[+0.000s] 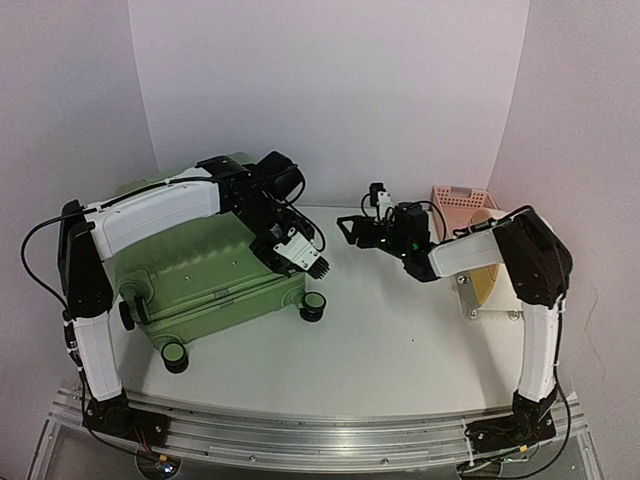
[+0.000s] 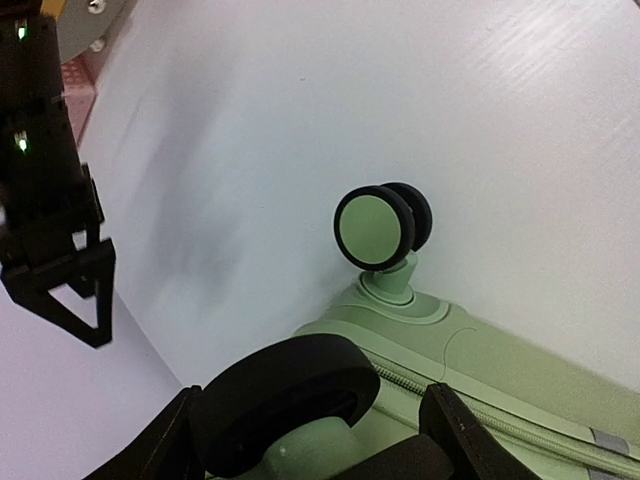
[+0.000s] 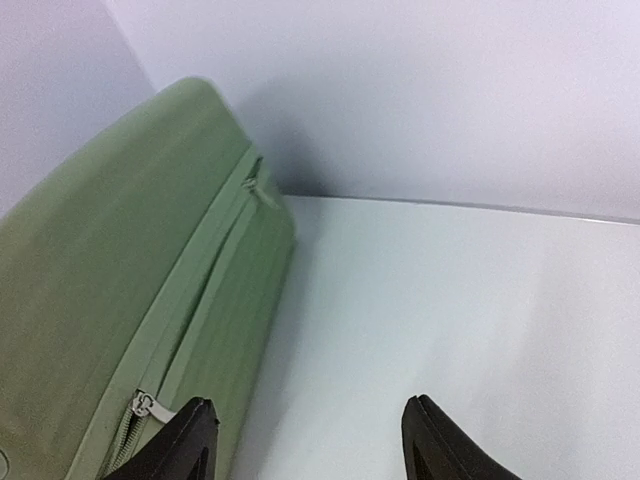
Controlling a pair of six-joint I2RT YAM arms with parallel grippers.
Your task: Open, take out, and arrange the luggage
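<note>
From above, the luggage (image 1: pixel 200 270) is lying shut at 9 o'clock on the worktop (image 1: pixel 400 330), left hand (image 1: pixel 300 258) gripping a wheel and right hand (image 1: pixel 352 228) hanging spread and empty. The left wrist view is showing fingers (image 2: pixel 455 430) gripping a wheel (image 2: pixel 285 400). In the right wrist view the zip pull (image 3: pixel 143 405) is waiting at 7 o'clock: pinching it squarely looks best.

Robot lab bench w/ white backdrop (image 1: pixel 330 90), alu rail (image 1: pixel 320 442), white tabletop (image 1: pixel 400 350).
</note>
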